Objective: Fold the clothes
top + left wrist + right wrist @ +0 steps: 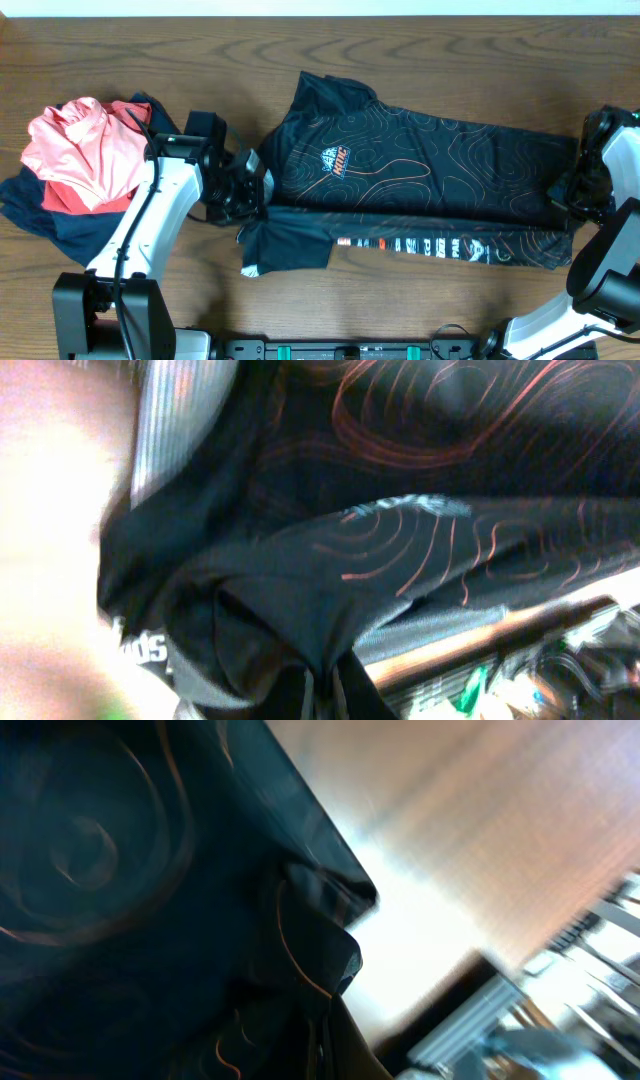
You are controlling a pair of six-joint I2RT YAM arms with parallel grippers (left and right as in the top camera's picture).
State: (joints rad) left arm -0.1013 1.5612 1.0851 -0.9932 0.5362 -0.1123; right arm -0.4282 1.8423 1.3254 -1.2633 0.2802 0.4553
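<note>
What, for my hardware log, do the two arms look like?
The left arm and right arm both have white rounded shells linked by black joints. A thin black cable runs along the left arm. The left gripper and right gripper are black.

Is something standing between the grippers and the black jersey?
Nothing visible. The left gripper and the right gripper each pinch the jersey at its ends; the pink pile lies apart from it.

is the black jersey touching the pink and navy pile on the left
No, the black jersey lies mid-table and the pile sits apart to its left, with bare table between them.
</note>
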